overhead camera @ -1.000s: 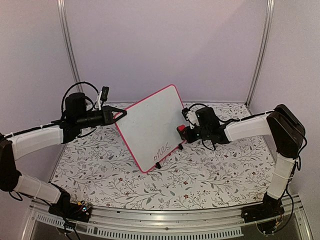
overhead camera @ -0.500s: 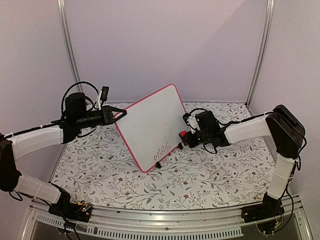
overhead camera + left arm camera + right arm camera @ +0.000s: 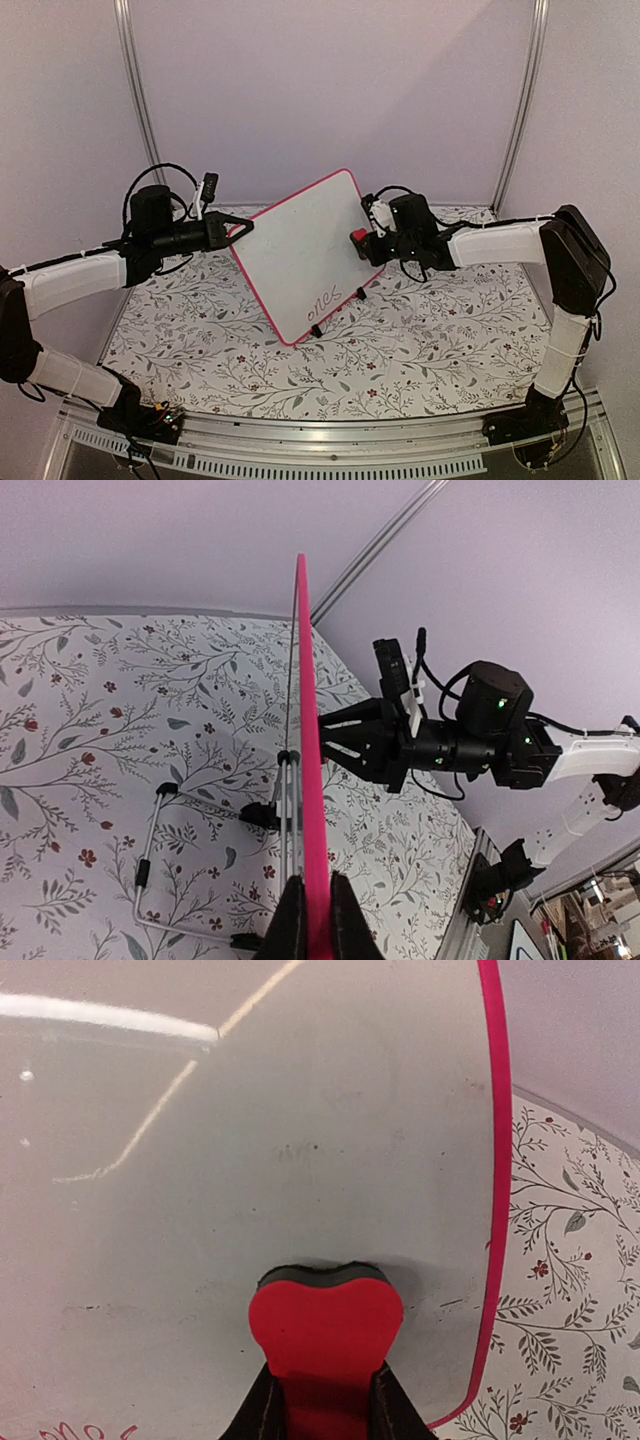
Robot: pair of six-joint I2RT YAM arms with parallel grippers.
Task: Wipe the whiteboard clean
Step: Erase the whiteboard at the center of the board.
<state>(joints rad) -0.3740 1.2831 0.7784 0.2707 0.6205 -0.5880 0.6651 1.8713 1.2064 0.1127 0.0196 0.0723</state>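
The whiteboard is found near the middle of the tabletop. It is raised on its edge and tilted, and its lower rim is carried on small black feet. It is judged to be a light, stiff and thin panel with a smooth, glossy face. Such a face would be slippery to pinch, so the pink frame is considered the proper place for a hold. The frame is indeed taken at the upper left rim by the left tool, whose fingers are closed narrowly on it from both sides. Behind the panel, a thin wire stand can be seen in the left wrist view. The board is therefore expected to swing or slide on its feet if it is pushed hard. A handwritten word is left near the lower corner. The red eraser is clamped between the fingers of the right tool, and its dark felt seems to be laid against the face close to the right rim, well apart from the word. Only moderate pressure is advised, directed against the left hold.
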